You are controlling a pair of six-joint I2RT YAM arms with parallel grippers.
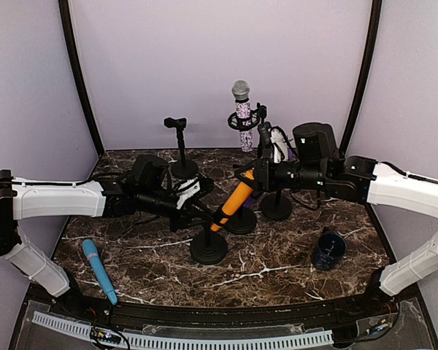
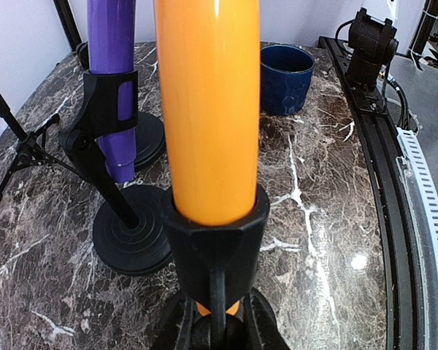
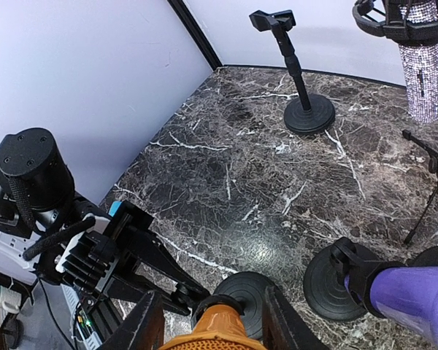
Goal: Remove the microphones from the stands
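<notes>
The orange microphone [image 1: 232,200] sits tilted in the black clip [image 2: 215,226] of a stand with a round base [image 1: 208,248] at mid table. My left gripper [image 1: 199,206] is shut on the stand's stem just under the clip; in the left wrist view [image 2: 219,332] its fingers [image 2: 169,324] flank the joint. My right gripper [image 1: 254,179] is shut on the microphone's upper, head end; in the right wrist view [image 3: 213,332] the orange head [image 3: 217,337] fills the gap between the fingers [image 3: 142,328]. The microphone's body [image 2: 208,109] is seated in the clip.
A purple microphone [image 2: 111,73] stands in its own stand [image 1: 241,220] right beside. A glittery microphone [image 1: 241,109] in a shock mount and an empty stand [image 1: 181,146] are at the back. A blue cup [image 1: 328,249] is front right, a light-blue microphone [image 1: 100,270] lies front left.
</notes>
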